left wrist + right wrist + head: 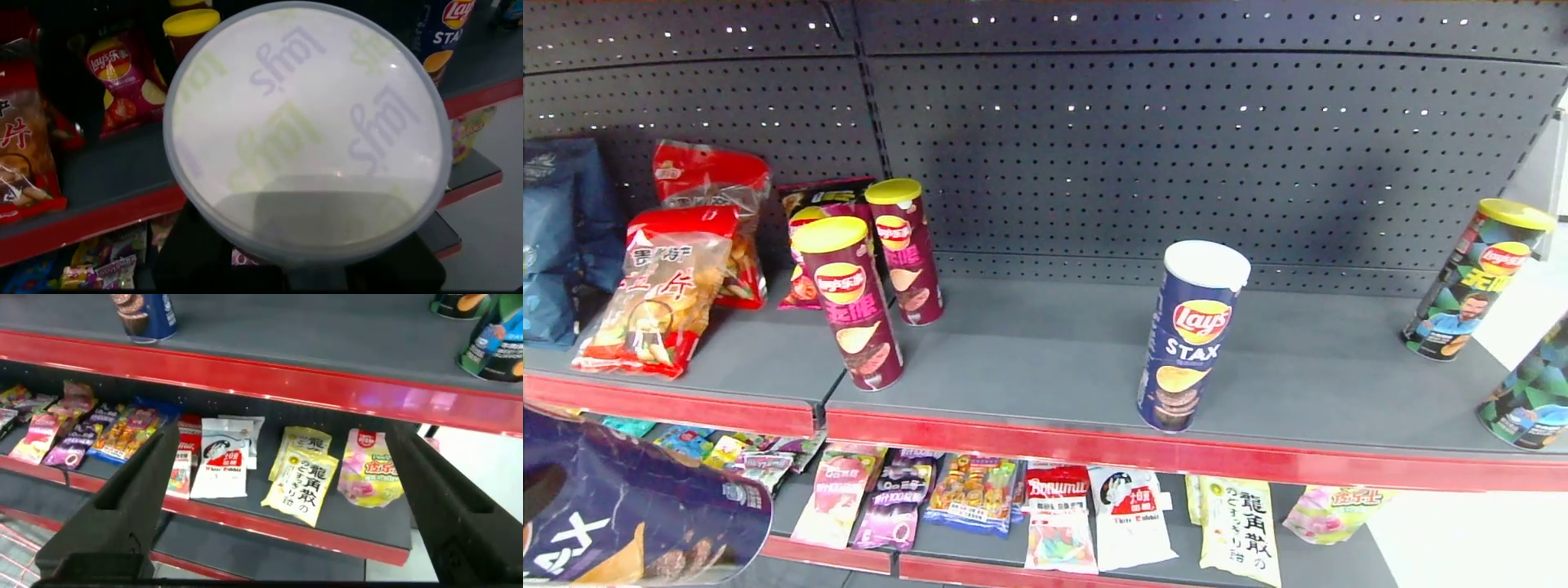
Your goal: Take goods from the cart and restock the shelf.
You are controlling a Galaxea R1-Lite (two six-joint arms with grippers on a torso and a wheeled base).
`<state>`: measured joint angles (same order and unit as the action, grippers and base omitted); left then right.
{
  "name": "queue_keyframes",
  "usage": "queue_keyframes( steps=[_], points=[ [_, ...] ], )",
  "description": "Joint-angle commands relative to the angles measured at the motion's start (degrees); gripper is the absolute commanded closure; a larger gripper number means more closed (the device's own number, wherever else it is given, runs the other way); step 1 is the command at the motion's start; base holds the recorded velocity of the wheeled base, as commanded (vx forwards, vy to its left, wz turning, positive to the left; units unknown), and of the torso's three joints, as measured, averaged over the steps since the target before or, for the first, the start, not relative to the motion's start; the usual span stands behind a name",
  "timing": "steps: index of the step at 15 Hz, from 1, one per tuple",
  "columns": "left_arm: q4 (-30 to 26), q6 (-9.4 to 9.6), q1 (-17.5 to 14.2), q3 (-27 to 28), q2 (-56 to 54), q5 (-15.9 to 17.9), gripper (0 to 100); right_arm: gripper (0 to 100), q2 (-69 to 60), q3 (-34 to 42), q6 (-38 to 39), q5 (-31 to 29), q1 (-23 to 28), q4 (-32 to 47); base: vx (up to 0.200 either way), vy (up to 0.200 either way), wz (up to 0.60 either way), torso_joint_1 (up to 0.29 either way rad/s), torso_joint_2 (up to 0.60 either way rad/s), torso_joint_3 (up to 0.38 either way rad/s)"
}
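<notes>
Left tool is closed around a blue chip can, though its fingers are mostly hidden behind the can. The can is held tilted, low at the left, below the shelf front edge, with its white lid toward the wrist camera. Right tool is spread wide and holds nothing, in front of the candy bags on the lower shelf. On the shelf, a second blue can stands upright near the front edge, purple cans to its left and green cans at far right.
</notes>
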<state>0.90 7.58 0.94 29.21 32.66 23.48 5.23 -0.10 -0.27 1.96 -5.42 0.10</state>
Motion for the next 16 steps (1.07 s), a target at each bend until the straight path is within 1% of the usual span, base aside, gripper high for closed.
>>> queue_keyframes(
  steps=[1, 7, 11, 13, 14, 16],
  points=[
    [0.2, -0.02, 0.0, 0.4, -0.1, 0.0, 100, 0, 0.2, 0.0, 0.0, 0.1, 0.0, 0.0, 0.000, 0.000, -0.60, -0.002, 0.00, 0.002],
    [0.2, -0.02, 0.0, 0.9, -0.1, 0.0, 100, 0, 0.2, 0.0, -0.1, 0.1, 0.0, 0.0, 0.000, 0.000, -0.60, 0.009, 0.00, 0.003],
    [0.4, -0.02, -0.1, 1.1, 2.1, -0.2, 100, 0, 0.2, 0.0, 0.1, 0.1, 0.0, 0.0, 0.000, 0.000, 0.00, 0.000, 0.00, 0.000],
    [0.6, -0.02, -0.1, 2.3, 5.6, -0.8, 100, 0, 0.2, 0.0, 0.1, 0.1, 0.0, 0.0, 0.000, 0.000, 0.00, 0.000, 0.00, 0.000],
    [0.7, -0.11, -0.1, 3.8, 8.7, -1.0, 100, 0, 0.2, 0.0, 0.1, 0.1, 0.0, 0.0, 0.000, 0.000, 0.00, 0.000, 0.00, 0.000],
    [3.1, -0.11, -0.1, 5.9, 14.2, -0.9, 100, 0, 0.2, 0.0, 0.1, 0.1, 0.0, 0.0, 0.000, 0.000, 0.00, 0.000, 0.00, 0.000]
  ],
)
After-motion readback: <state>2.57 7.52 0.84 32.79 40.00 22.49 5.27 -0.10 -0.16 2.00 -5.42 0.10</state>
